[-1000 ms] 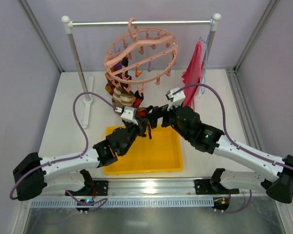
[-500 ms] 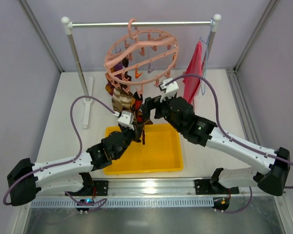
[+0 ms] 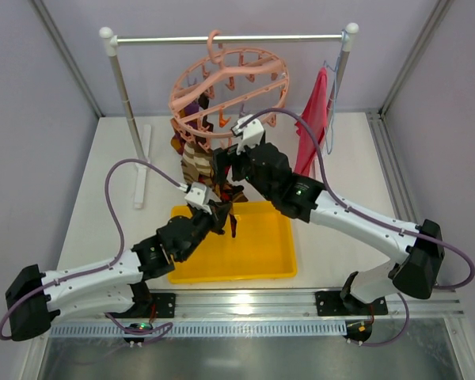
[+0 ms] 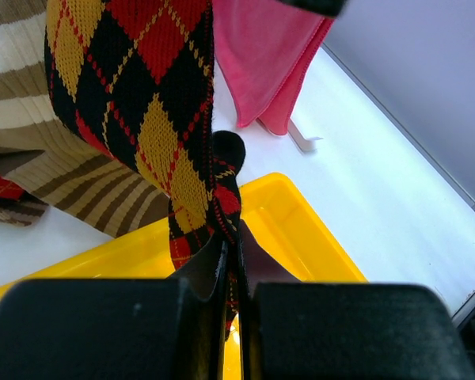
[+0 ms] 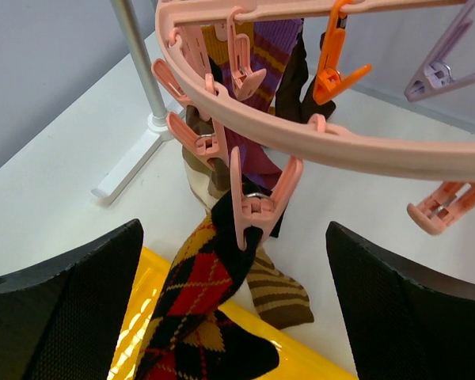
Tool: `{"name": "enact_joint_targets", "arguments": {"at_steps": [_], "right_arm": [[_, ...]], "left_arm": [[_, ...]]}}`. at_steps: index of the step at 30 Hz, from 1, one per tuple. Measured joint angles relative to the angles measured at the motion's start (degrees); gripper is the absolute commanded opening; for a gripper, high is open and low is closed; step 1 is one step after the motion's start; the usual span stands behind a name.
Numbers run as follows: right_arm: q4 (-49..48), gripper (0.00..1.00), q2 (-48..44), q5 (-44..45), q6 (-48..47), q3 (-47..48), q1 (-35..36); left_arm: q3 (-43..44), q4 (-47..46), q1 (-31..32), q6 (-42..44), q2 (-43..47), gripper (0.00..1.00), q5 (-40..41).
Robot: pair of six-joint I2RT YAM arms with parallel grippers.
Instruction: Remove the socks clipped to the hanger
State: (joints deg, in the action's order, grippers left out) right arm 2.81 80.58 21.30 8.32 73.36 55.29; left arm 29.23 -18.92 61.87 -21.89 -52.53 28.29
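Note:
The salmon-pink ring hanger (image 3: 229, 83) hangs from the rack bar, with socks clipped at its left front. A dark argyle sock (image 4: 134, 79) hangs from a pink peg (image 5: 249, 206). My left gripper (image 4: 231, 253) is shut on the sock's lower end above the yellow tray, and it also shows in the top view (image 3: 224, 218). My right gripper (image 5: 233, 237) is open, its fingers (image 5: 71, 309) on either side of that peg without touching it; it also shows in the top view (image 3: 222, 165). A brown-cream striped sock (image 5: 281, 297) and a maroon-purple sock (image 5: 261, 47) hang behind.
A yellow tray (image 3: 257, 253) lies on the table below the socks. A pink-red cloth (image 3: 313, 119) hangs at the rack's right end. The rack's left pole (image 3: 127, 103) and white foot (image 3: 142, 166) stand to the left. An orange peg (image 5: 336, 71) hangs on the ring.
My right gripper has moved left and up to the peg that holds the argyle sock. My left gripper has kept its hold on the sock and shifted slightly left.

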Motion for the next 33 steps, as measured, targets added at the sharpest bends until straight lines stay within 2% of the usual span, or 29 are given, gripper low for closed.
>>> {"name": "enact_joint_targets", "arguments": {"at_steps": [8, 10, 12, 14, 17, 18, 19, 21, 29, 30, 31, 32, 33], "right_arm": [[-1.8, 0.89, 4.8, 0.0, -2.6, 3.4, -0.2], [-2.1, 0.82, 5.0, 0.0, -3.2, 3.4, -0.2], [-2.7, 0.7, 5.0, 0.2, -3.9, 3.4, -0.2], [-3.0, 0.66, 5.0, 0.6, -4.4, 3.7, -0.3], [-3.3, 0.44, 5.0, 1.3, -5.5, 4.4, -0.3], [-3.3, 0.26, 5.1, 1.6, -5.9, 4.7, -0.3], [-3.2, 0.17, 5.2, 2.0, -6.0, 5.2, -0.3], [-3.3, 0.04, 5.6, 2.4, -6.5, 5.7, -0.4], [-3.3, 0.06, 6.8, 3.6, -6.8, 6.1, -0.4], [-3.3, 0.16, 6.8, 3.7, -6.8, 6.1, -0.4], [-3.3, 0.3, 6.8, 3.8, -6.7, 6.1, -0.4], [-3.4, 0.6, 6.8, 4.0, -6.7, 6.1, -0.4], [-3.4, 0.69, 6.8, 4.0, -6.4, 6.1, -0.4]], "left_arm": [[-1.0, 0.4, 0.0, -0.2, 1.6, 0.0, -0.5], [-1.1, 0.4, 0.0, -0.2, 1.9, 0.0, -0.5], [-1.1, 0.4, 0.0, -0.2, 2.2, 0.0, -0.5], [-1.1, 0.4, 0.0, -0.2, 2.3, 0.0, -0.5], [-1.3, 0.4, 0.0, -0.2, 2.5, 0.0, -0.4], [-1.3, 0.4, 0.0, -0.2, 2.6, 0.0, -0.4], [-1.4, 0.4, 0.0, -0.2, 2.7, 0.0, -0.4], [-1.4, 0.5, 0.0, -0.2, 2.9, 0.0, -0.4], [-1.7, 0.5, 0.0, -0.2, 3.5, 0.0, -0.4], [-1.7, 0.6, 0.0, -0.2, 3.5, 0.0, -0.4], [-1.7, 0.7, 0.0, -0.2, 3.6, 0.0, -0.4], [-1.7, 0.8, 0.0, -0.2, 3.8, 0.0, -0.4], [-1.7, 1.0, 0.0, -0.2, 4.0, 0.0, -0.4]]}}
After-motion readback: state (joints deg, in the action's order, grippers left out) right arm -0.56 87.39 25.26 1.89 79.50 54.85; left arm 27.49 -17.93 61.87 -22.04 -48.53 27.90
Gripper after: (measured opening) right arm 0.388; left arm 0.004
